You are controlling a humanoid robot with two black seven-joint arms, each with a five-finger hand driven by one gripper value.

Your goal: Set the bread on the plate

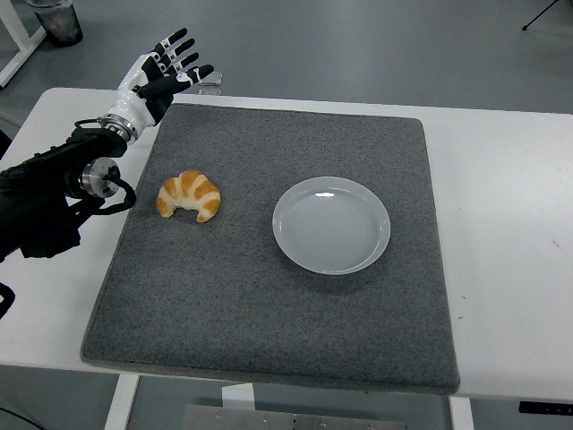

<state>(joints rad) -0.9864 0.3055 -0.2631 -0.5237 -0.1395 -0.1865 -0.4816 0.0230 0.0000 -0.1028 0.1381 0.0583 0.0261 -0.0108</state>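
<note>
The bread is a golden croissant [189, 195] lying on the left part of a grey mat [269, 296]. A white plate [331, 224] sits empty on the mat to the right of the croissant, a short gap between them. My left hand [166, 72] is raised at the mat's far left corner, beyond and to the left of the croissant, with its fingers spread and holding nothing. My right arm is out of view.
The mat covers most of the white table [510, 224]. A dark container [55, 20] stands on the floor at the top left, beside a white frame. A tripod leg [546, 13] shows at the top right.
</note>
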